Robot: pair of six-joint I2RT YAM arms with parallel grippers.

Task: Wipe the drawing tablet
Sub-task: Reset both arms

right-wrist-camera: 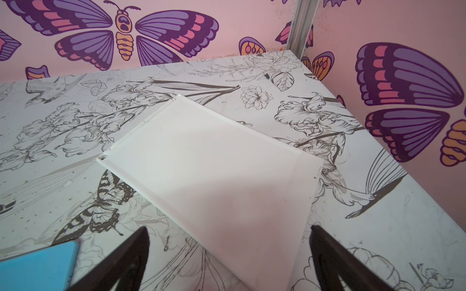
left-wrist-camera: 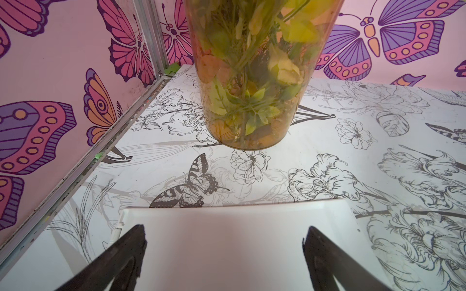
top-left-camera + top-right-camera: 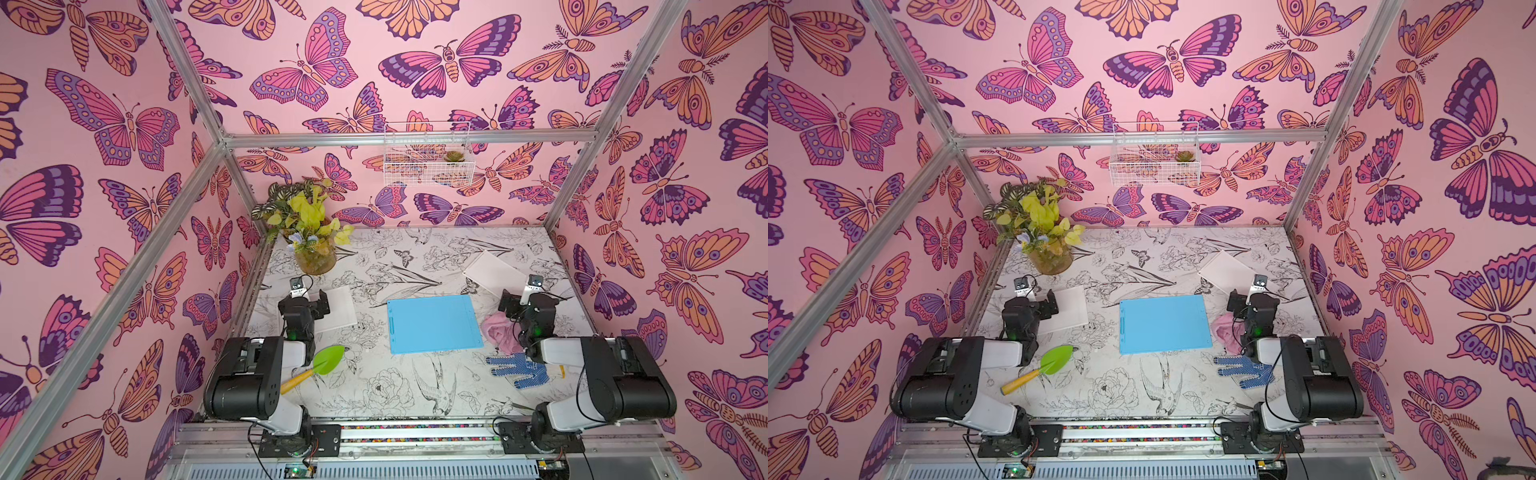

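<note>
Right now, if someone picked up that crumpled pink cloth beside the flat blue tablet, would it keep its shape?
Probably not. The crumpled pink cloth lies in soft folds, so it would likely droop and unfurl. It looks like light fabric, so it should be easy to lift. Pushed, it would probably bunch up rather than slide.

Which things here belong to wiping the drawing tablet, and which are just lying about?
For the job:
- blue tablet, mid-table
- pink cloth, bunched beside it

Lying about:
- green trowel
- blue glove
- vase of plants
- wire basket on the back wall
- left white board
- right white board
</note>
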